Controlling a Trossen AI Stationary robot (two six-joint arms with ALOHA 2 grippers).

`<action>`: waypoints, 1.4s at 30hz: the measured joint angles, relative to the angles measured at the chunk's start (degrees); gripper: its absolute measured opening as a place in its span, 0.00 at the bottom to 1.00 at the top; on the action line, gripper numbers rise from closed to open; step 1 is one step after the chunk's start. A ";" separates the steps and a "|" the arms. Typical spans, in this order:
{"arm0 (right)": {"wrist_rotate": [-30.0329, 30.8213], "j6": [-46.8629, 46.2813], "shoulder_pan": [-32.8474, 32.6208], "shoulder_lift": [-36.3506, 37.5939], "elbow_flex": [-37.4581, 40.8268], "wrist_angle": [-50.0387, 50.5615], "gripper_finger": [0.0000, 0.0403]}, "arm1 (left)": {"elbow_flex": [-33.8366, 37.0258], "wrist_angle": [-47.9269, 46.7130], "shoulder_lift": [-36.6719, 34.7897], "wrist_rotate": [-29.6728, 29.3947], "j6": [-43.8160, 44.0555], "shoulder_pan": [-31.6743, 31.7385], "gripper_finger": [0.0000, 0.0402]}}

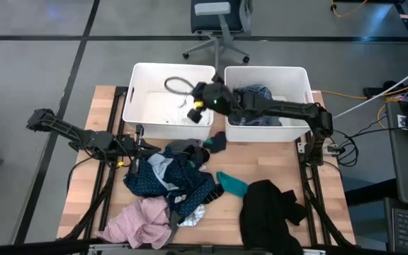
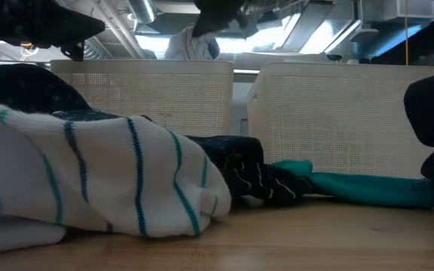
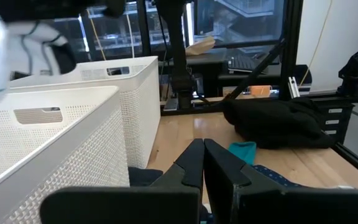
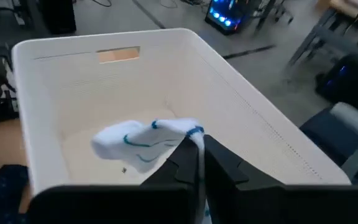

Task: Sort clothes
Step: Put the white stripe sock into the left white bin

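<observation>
The white sock with blue stripes (image 4: 146,140) is hanging over the left tub (image 1: 163,79), pinched in the right hand (image 1: 198,108), whose fingers are clamping together on it. Just in front of that tub, the left hand (image 1: 132,147) is sitting with fingers together, empty, beside the clothes pile (image 1: 172,177) on the tabletop (image 1: 329,205).

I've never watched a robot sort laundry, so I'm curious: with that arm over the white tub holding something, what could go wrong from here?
1. The right pincer grips the small white sock with teal stripes only by one edge above the left white plastic tub; it could slip early or snag on the fingers.
2. The left pincer, shut and empty, sits beside the tangled pile of navy patterned cloth; grabbing there may drag several garments at once.
</observation>
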State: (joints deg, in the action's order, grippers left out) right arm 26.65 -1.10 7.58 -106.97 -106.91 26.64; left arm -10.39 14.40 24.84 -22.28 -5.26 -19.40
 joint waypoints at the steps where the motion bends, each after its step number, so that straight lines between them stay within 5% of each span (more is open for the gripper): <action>1: -1.22 -0.85 0.83 -0.01 0.00 0.24 0.05 | 0.00 0.00 0.01 0.00 -0.28 -0.01 0.00; 13: -13.85 -8.77 6.27 -4.72 0.07 0.63 0.07 | -0.02 0.00 0.02 -0.02 -0.96 0.00 0.00; 24: -14.46 -8.97 6.33 -5.24 0.07 0.34 0.55 | -0.02 -0.16 0.00 -0.04 -0.76 0.00 0.00; 28: -14.57 -9.02 5.53 -2.50 0.07 2.13 0.65 | -0.02 -0.33 0.00 -0.04 -0.76 0.00 0.00; 42: -13.79 -12.12 -11.50 11.63 -0.02 16.36 0.65 | -0.02 -0.27 0.02 -0.02 -1.20 0.00 0.00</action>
State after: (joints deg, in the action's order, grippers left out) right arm 12.86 -13.22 -3.92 -95.34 -106.94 43.00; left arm -10.41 14.13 24.86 -22.31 -6.46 -19.40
